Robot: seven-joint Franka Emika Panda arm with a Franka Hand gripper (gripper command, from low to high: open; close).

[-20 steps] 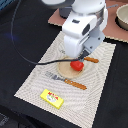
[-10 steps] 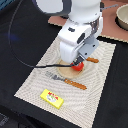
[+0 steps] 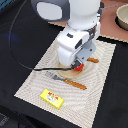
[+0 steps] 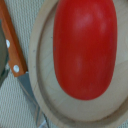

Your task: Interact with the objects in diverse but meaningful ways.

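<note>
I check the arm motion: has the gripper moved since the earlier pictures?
Yes. It has come down toward the tomato and plate, judged against the yellow packet.

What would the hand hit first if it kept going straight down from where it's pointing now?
Most likely the red tomato, which fills the wrist view and lies on the beige plate. The hand's fingers aren't visible, so the remaining gap is unclear.

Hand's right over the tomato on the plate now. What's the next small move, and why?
Probably a short straight descent to grasp. The wrist view is filled by the tomato, lying on the plate, so the hand looks centred over it. The fingers aren't visible, so confirm they're open first.
</note>
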